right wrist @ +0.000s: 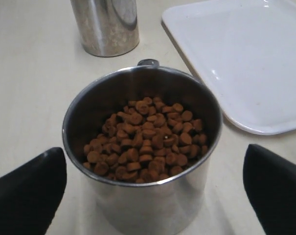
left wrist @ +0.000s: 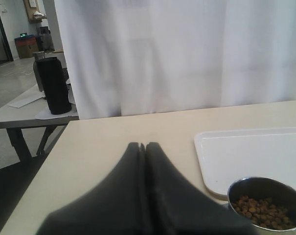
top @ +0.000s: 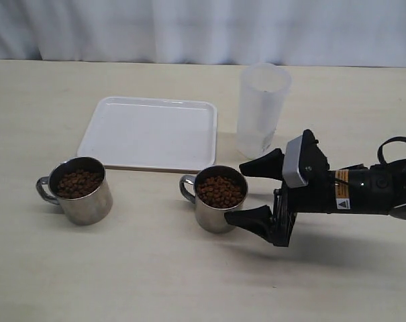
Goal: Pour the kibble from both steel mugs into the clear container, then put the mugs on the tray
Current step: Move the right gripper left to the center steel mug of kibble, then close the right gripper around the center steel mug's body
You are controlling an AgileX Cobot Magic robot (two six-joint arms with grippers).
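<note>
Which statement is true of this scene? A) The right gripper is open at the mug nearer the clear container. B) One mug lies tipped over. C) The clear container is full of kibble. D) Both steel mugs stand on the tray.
A: the right gripper has its jaws wide apart on either side of that mug, which stands upright with kibble in it.

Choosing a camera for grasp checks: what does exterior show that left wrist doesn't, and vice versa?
Exterior only: clear container, the middle mug, open right gripper either side of it. Left wrist only: shut left gripper, a second table with a black object. Both: tray, a kibble-filled mug, probably the left one.
</note>
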